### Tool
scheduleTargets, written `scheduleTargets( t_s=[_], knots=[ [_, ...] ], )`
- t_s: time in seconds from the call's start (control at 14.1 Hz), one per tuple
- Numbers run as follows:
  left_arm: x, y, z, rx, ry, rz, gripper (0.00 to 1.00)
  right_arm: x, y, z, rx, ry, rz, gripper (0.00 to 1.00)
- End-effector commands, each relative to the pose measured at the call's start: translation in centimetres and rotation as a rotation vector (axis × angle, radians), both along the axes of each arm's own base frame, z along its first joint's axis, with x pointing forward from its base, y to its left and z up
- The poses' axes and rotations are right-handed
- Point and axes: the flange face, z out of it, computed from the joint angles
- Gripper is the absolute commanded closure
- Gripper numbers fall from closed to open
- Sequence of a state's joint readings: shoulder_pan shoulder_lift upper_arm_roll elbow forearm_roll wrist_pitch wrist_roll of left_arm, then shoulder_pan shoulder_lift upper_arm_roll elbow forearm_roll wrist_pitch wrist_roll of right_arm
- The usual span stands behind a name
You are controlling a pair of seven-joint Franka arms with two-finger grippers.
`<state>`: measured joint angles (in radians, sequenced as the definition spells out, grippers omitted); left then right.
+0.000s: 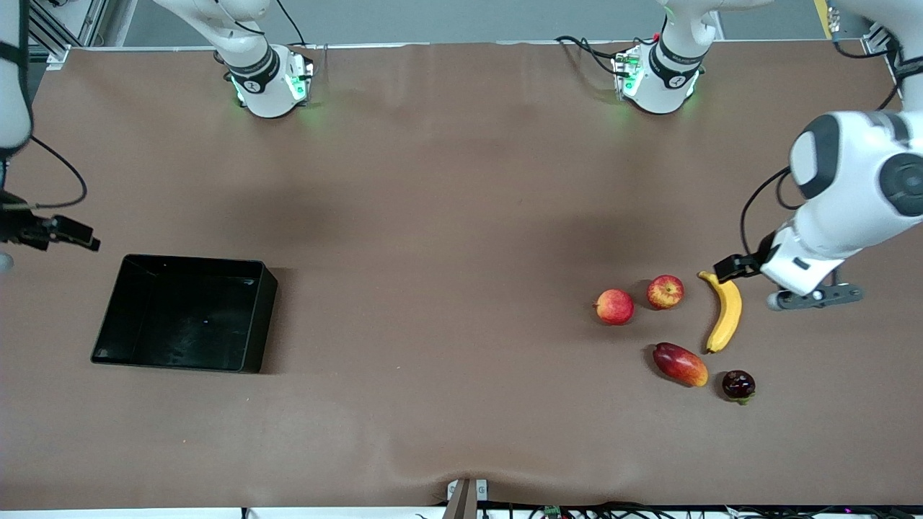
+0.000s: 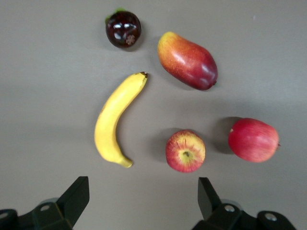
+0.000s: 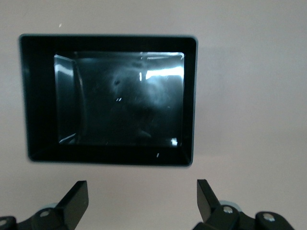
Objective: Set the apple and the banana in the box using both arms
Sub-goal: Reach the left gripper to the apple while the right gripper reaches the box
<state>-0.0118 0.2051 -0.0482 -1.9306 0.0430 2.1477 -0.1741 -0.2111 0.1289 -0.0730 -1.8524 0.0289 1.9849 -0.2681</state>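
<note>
The apple [image 1: 665, 291], red with yellow streaks, lies beside the farther tip of the yellow banana [image 1: 725, 311] near the left arm's end of the table. Both show in the left wrist view, apple [image 2: 185, 151] and banana [image 2: 116, 117]. My left gripper [image 1: 757, 268] hangs open and empty above the table next to the banana's farther tip; its own view shows it open [image 2: 142, 191]. The black box [image 1: 186, 313] sits empty toward the right arm's end and also shows in the right wrist view [image 3: 108, 45]. My right gripper [image 1: 43, 231] hovers open and empty [image 3: 142, 191] beside the box.
A pink-red round fruit [image 1: 614, 306] lies beside the apple. A red-orange mango [image 1: 679, 364] and a dark plum-like fruit [image 1: 738, 385] lie nearer the camera than the banana. The brown table [image 1: 447, 252] stretches between the fruits and the box.
</note>
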Motion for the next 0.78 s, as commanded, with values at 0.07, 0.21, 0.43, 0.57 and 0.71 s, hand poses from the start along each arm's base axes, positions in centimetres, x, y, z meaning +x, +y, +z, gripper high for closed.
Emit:
scheduleTargets(
  t_s=[0.07, 0.21, 0.43, 0.57, 0.71],
  knots=[
    [-0.1, -1.2, -4.4, -0.023, -0.037, 0.016, 0.00, 3.5, -1.9, -6.7, -0.031, -0.023, 0.077, 0.00],
    [0.2, -2.6, -6.9, -0.033, -0.031, 0.015, 0.00, 4.8, -3.4, -9.8, -0.033, -0.017, 0.093, 0.00],
    [0.3, -4.2, -11.6, -0.052, -0.012, 0.021, 0.00, 5.6, -5.5, -15.6, -0.043, -0.026, 0.071, 0.00],
    [0.4, -4.3, -13.6, -0.056, -0.004, 0.019, 0.00, 6.0, -6.4, -18.9, -0.057, -0.057, 0.059, 0.00],
    [0.2, -4.4, -15.3, -0.056, 0.017, 0.014, 0.00, 6.0, -7.4, -22.0, -0.067, -0.081, 0.040, 0.00]
  ],
)
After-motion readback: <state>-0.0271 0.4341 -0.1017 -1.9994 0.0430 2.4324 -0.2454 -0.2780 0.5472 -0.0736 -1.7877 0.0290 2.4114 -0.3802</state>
